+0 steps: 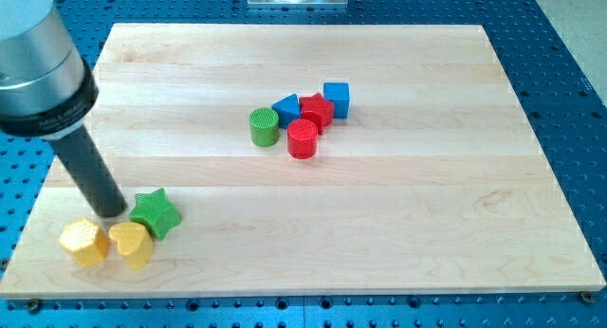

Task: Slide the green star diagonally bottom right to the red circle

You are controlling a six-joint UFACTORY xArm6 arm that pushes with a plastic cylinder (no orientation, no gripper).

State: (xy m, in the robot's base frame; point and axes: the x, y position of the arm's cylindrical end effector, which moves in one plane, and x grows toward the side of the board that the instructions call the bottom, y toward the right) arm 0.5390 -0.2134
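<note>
Pale wooden board [379, 224] rests on blue perforated table [569, 63].

bare table [379, 205] lies between the green star [156, 213] and the red circle [303, 138]; two yellow blocks [106, 243] crowd the star's near-left side.

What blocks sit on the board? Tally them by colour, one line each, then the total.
Green: 2, the green star and the green cylinder
Red: 2, the red circle and the red star
Blue: 2, the blue cube and the blue triangle
Yellow: 2, the yellow hexagon and the yellow heart
Total: 8

My tip sits just left of the green star.
</note>
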